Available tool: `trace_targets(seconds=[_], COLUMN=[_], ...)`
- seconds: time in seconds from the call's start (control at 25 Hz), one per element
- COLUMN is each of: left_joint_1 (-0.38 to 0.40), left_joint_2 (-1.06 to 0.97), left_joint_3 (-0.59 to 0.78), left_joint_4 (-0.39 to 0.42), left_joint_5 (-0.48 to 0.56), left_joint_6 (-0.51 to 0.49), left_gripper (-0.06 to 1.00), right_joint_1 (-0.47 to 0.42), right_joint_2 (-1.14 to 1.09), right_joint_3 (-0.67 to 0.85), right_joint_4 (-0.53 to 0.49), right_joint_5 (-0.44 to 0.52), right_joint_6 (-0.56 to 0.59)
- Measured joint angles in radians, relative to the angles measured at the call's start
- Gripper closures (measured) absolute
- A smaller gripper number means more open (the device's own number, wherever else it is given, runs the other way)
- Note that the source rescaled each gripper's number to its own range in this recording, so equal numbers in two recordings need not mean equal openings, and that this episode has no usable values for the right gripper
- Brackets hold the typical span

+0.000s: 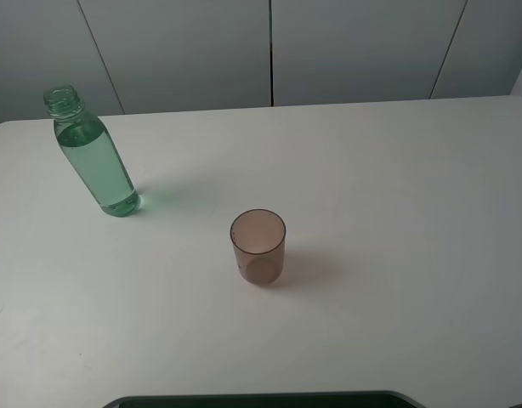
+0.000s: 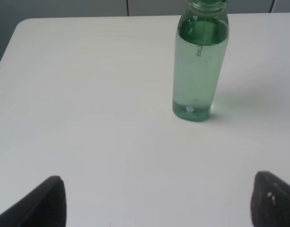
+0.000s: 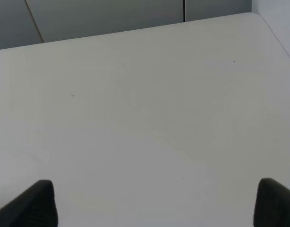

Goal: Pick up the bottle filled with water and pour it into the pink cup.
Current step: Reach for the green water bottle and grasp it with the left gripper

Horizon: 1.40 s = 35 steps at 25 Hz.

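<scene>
The bottle (image 1: 95, 161), upright far left and well apart from the pink cup (image 1: 258, 246), nearly full, capless, probably heavy and slick — take mid-body; left gripper (image 2: 159, 203) and right gripper (image 3: 157, 203) both spread wide.

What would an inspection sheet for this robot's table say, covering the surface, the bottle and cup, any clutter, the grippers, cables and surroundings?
Surface: white table, clean but for a few tiny specks.
Job's things: bottle upright, capless, nearly full of water, at the far left; pink cup upright, looks empty, near the middle, well apart from the bottle.
Clutter: nothing seen.
Grippers: left gripper open, holding nothing, facing the bottle from a distance; right gripper open, holding nothing, over bare table.
Cables: nothing seen.
Surroundings: grey panelled wall behind the table; dark edge at its near side, cannot tell what it is.
</scene>
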Motion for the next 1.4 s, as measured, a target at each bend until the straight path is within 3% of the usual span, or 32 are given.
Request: trace_targets(seconds=[0.12,0.32,0.52,0.64,0.84,1.04,1.2,1.4], left_joint_1=[0.000,0.000,0.000,0.000,0.000,-0.002,-0.002,-0.002], left_joint_2=[0.000,0.000,0.081,0.163,0.327,0.456,0.588,0.776], left_joint_3=[-0.038,-0.060,-0.060,-0.047,0.102,0.268,0.429,0.504], left_joint_4=[0.000,0.000,0.000,0.000,0.000,0.004,0.016,0.099], left_joint_5=[-0.057,-0.236,-0.502,-0.712,-1.127,-1.455,-1.697,-1.836], left_joint_6=[0.000,0.019,0.091,0.122,0.102,0.000,-0.015,-0.016], left_gripper=[-0.06,-0.06,-0.06,-0.06,-0.06,-0.06,-0.06,-0.06], right_joint_1=[0.000,0.000,0.000,0.000,0.000,0.000,0.000,0.000], right_joint_2=[0.000,0.000,0.000,0.000,0.000,0.000,0.000,0.000], right_joint_3=[0.000,0.000,0.000,0.000,0.000,0.000,0.000,0.000], right_joint_4=[0.000,0.000,0.000,0.000,0.000,0.000,0.000,0.000], right_joint_5=[0.000,0.000,0.000,0.000,0.000,0.000,0.000,0.000], right_joint_6=[0.000,0.000,0.000,0.000,0.000,0.000,0.000,0.000])
